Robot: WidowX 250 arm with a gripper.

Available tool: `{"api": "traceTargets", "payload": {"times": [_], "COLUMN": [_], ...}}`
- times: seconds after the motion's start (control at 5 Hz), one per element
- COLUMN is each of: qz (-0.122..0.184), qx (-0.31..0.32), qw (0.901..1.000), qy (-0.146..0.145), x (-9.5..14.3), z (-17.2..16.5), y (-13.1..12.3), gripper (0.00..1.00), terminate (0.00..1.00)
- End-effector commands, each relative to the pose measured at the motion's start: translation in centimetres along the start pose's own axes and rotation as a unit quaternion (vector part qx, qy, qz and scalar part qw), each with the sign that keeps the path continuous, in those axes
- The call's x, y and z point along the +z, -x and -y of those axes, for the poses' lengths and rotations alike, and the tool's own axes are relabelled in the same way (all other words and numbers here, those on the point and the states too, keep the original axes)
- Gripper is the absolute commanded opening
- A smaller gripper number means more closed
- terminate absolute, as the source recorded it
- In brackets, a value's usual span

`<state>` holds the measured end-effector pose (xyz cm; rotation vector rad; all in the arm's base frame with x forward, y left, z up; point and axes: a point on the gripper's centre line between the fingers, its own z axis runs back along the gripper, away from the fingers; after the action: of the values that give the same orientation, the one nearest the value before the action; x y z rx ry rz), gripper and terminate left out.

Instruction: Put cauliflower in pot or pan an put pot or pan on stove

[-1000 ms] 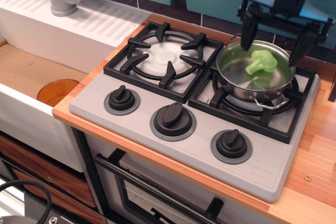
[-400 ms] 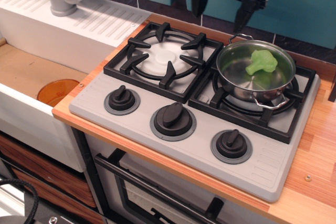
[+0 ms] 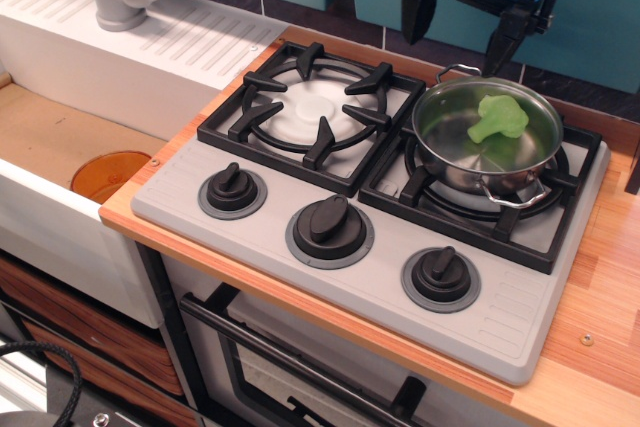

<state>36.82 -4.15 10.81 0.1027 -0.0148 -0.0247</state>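
Gripper [image 3: 461, 24]: fingers spread apart, holding nothing, raised against the teal wall.
Pot [image 3: 488, 137]: just below and in front of the gripper, apparently clear of both fingertips, seated on the stove's right burner grate.
Cauliflower [image 3: 498, 117]: inside the pot, beneath the gripper's right finger.
Stove [image 3: 330, 187]: spreads forward and left of the gripper.

- No readable text, label, brand, number or sign anywhere in view.
- Plain black knobs [image 3: 329, 221] on the stove [image 3: 520, 322], unmarked.
- Bare shiny metal on the pot [image 3: 450, 159], no stamp or logo visible.
- Unlettered white sink unit [image 3: 150, 47].
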Motion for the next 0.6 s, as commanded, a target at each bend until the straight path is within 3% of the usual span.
{"api": "traceTargets", "payload": {"times": [0.0,0.4], "qz": [0.051,0.083], "qx": [0.022,0.018], "qw": [0.9984,0.9961], "qy": [0.013,0.022], "x": [0.6,-2.5], "z": [0.4,0.5], "y": [1.5,1.3], "gripper": [1.00,1.00], "terminate": [0.00,0.00]}}
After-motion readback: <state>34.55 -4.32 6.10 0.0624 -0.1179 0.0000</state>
